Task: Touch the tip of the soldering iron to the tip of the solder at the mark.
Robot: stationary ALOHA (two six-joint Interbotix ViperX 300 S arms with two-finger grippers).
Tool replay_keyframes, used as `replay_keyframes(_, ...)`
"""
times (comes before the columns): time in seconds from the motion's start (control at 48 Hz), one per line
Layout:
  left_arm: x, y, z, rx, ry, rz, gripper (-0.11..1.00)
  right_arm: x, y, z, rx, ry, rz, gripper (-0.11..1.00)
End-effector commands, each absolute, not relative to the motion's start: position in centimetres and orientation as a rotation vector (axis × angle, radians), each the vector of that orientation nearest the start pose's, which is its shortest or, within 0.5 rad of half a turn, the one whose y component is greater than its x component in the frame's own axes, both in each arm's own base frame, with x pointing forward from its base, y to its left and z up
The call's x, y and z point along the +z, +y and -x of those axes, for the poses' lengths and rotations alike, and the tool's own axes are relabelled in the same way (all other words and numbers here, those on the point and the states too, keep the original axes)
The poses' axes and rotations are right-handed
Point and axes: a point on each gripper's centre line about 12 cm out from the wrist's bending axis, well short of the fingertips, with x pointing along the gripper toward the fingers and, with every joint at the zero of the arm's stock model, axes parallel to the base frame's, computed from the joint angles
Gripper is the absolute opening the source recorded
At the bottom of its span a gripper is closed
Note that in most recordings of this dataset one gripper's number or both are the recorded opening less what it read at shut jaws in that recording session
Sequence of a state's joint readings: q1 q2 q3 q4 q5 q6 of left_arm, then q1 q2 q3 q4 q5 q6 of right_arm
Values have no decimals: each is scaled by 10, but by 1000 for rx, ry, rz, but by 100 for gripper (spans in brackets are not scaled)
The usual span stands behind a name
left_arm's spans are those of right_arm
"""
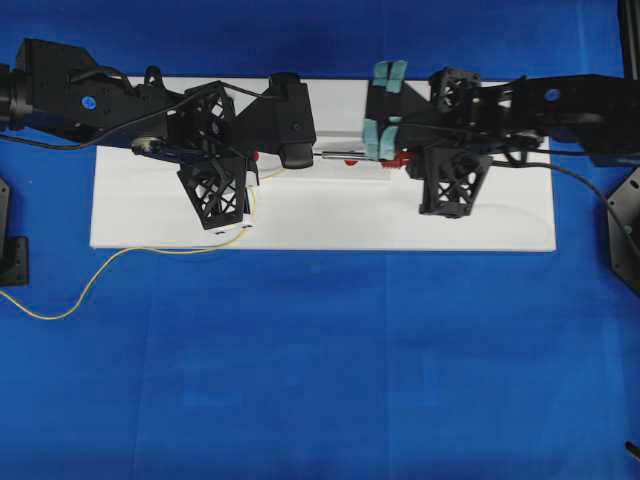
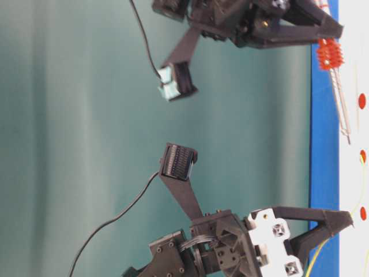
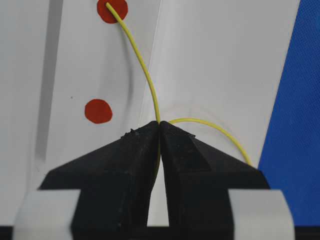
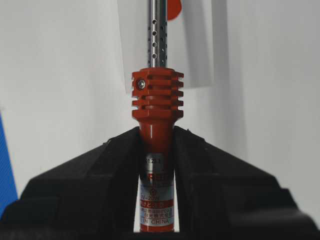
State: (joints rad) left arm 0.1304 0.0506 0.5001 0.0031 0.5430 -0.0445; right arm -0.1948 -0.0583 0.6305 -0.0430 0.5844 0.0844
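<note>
Bright, even lighting; soft shadows on white board (image 1: pixel 400 215); slightly blurred table-level view.

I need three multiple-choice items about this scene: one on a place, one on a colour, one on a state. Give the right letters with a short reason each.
1. Where does the solder tip lie?
A. on a red dot
B. on the blue cloth
C. on the iron

2. What colour is the iron body?
A. green
B. red-orange
C. white

3. How is the right gripper?
A. open, empty
B. shut on the solder
C. shut on the iron

Key: 1 A, the left wrist view shows the wire ending on the upper dot. 2 B, the ribbed collar is red-orange. 3 C, the jaws clamp the handle.
</note>
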Motion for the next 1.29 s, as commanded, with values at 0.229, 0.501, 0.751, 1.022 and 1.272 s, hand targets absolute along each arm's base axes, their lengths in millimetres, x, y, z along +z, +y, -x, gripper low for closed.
replay_keyframes(0.229, 172, 51, -384, 145, 1065, 111, 3, 166, -73, -350, -220, 1123, -134, 6)
replay_keyframes(0.501, 173, 50, -385, 141, 1065, 106, 3, 165, -73, -350, -222, 1133, -137, 6)
replay_keyframes(0.751, 172, 50, -385, 140, 1073, 105, 3, 164, -72, -349, -221, 1139, -137, 6)
replay_keyframes(1.022, 173, 50, -385, 139, 1070, 103, 3, 164, -72, -350, -220, 1138, -135, 6)
replay_keyframes(1.272, 174, 50, -387, 139, 1069, 102, 3, 164, -72, -350, -221, 1138, -137, 6)
